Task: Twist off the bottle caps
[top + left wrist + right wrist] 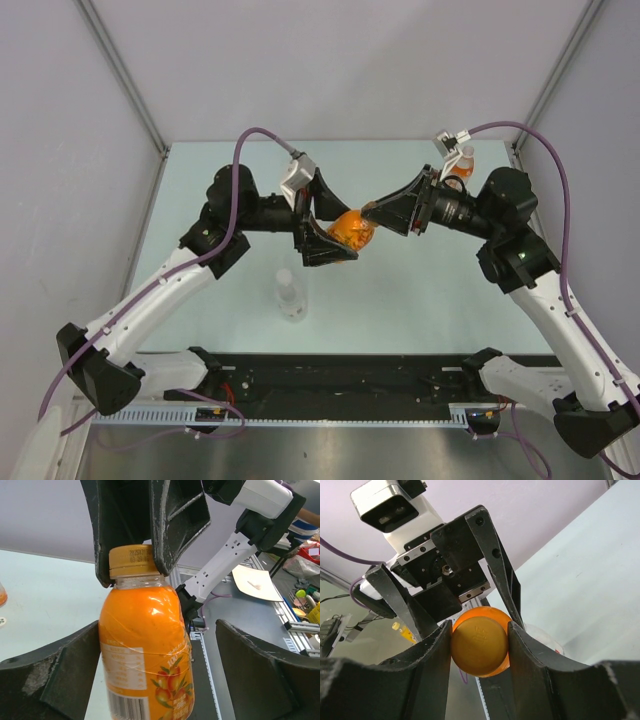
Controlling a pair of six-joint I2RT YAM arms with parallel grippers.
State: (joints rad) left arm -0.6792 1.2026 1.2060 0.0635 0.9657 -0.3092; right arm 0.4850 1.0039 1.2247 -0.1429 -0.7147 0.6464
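Note:
A short squat orange bottle (352,232) hangs above the middle of the table between the two grippers. My right gripper (480,627) is shut on its orange cap (480,642), one finger on each side; the same cap (131,560) shows in the left wrist view. My left gripper (156,630) stands open around the bottle's body (140,610): its left finger lies against the label side, and a clear gap separates the right finger (260,670) from the bottle. A clear bottle (290,297) with a whitish cap stands upright on the table. A taller orange bottle (460,168) with a white cap stands at the back right.
The right arm (500,215) reaches in just in front of the taller bottle. The clear bottle stands below the left gripper (328,242), near the black rail (340,375) at the front edge. Grey walls enclose the table on three sides.

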